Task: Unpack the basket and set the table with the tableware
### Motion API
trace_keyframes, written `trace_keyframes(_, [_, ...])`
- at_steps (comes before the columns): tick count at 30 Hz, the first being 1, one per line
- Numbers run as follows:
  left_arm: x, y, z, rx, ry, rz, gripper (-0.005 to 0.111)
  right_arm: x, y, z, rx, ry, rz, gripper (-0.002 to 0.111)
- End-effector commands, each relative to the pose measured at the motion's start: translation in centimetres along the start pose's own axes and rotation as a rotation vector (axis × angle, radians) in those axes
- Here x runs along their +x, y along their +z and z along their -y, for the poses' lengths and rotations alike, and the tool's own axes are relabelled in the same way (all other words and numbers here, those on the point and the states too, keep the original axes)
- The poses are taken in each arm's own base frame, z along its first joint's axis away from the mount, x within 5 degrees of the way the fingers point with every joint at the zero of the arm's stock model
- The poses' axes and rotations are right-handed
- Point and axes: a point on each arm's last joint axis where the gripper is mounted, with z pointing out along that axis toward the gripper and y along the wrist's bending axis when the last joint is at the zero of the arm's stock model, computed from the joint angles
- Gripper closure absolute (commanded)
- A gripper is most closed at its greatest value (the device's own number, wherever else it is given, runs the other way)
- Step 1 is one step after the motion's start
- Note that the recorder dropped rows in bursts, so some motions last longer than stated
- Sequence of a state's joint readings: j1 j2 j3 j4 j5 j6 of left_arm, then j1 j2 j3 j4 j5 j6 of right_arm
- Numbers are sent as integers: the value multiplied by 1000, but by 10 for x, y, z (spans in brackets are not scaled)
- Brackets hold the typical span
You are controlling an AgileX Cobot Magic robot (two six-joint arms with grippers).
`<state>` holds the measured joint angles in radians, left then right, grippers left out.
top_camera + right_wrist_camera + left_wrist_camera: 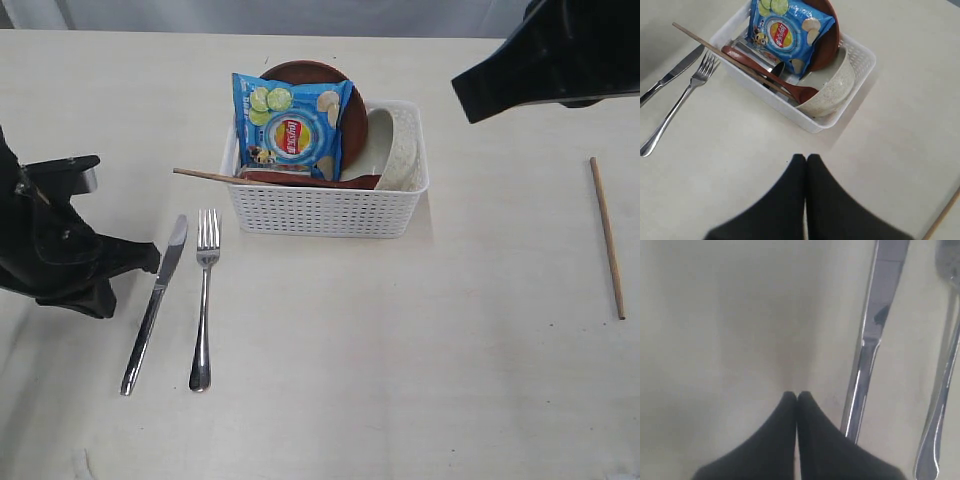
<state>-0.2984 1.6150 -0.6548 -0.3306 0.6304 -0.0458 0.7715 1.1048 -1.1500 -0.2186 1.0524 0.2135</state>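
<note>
The white lattice basket (325,210) (790,107) stands at the back middle of the table (400,350). In it are an off-white bowl (400,150) (832,92), a brown plate (352,110) (827,40), a red-brown spoon (770,77) and one chopstick (205,175) (715,47) poking out over its left rim. A knife (155,300) (867,340) and fork (204,300) (940,405) lie side by side left of the basket. Another chopstick (606,237) lies at the far right. My left gripper (150,258) (797,395) is shut and empty, just left of the knife. My right gripper (462,100) (805,158) hangs shut and empty, right of the basket.
A blue chip bag (290,125) (787,30) leans upright in the basket against the plate, covering what lies beneath it. Bare tabletop stretches in front of the basket and between it and the right chopstick.
</note>
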Motion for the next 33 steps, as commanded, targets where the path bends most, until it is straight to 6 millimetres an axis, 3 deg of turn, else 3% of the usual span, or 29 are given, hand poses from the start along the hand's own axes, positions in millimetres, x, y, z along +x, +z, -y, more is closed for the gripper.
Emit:
trace_keyframes(1, [3,1,7,16,12,11,107,0,-2,1,3,1,9,109])
trace_keyframes(5, [8,7,22,13,51,5,107,0,-2,1,3,1,9,109])
trace_keyframes(13, [5,12,21,7,50,29,107,0,-2,1,3,1,7,109])
trace_keyframes(23, [15,20,14,-6,35,34,107,0,-2,1,3,1,10,109])
trace_keyframes(33, [18,23,29,23,102,72,107,0,-2,1,3,1,10,109])
